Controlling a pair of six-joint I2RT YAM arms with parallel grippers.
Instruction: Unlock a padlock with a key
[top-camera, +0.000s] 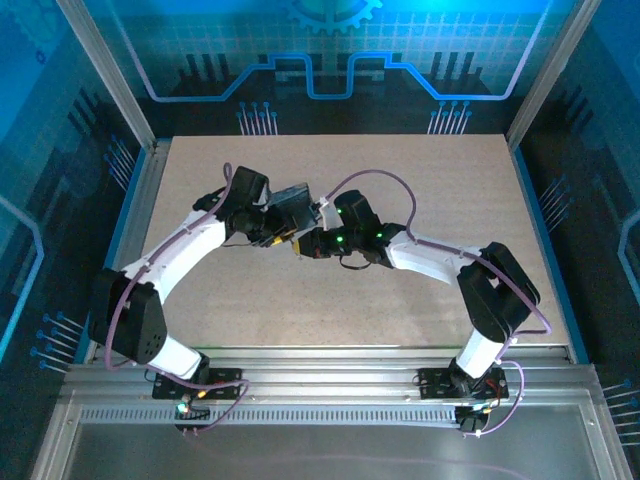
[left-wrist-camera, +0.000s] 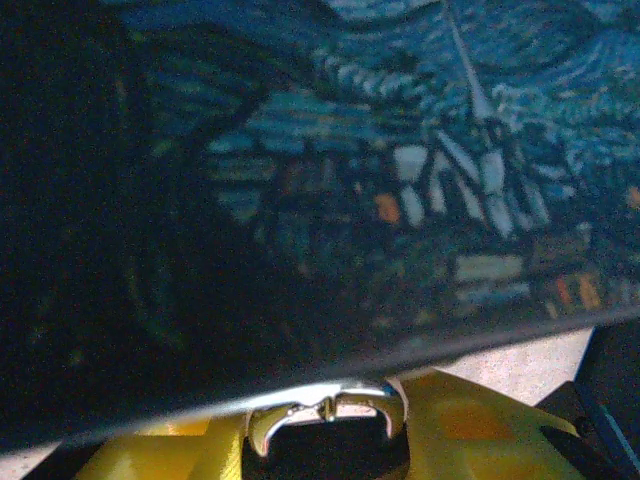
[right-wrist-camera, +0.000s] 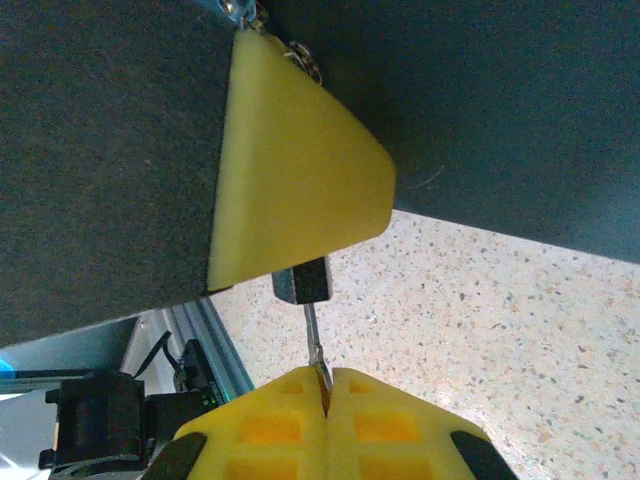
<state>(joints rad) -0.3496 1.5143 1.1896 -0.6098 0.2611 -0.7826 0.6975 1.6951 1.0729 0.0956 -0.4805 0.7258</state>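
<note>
Cool blue light tints the evenly lit overhead view, soft shadows on the table (top-camera: 430, 200) — the left wrist view is dim, grainy and blurred, glare glinting off the padlock (left-wrist-camera: 325, 408), while the right wrist view is bright, the key (right-wrist-camera: 313, 340) sharp.

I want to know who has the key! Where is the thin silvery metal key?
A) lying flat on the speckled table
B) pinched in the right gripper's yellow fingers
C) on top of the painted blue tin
B: in the right wrist view the right gripper is shut on the thin silvery metal key, whose tip meets the small dark-grey padlock.
</note>
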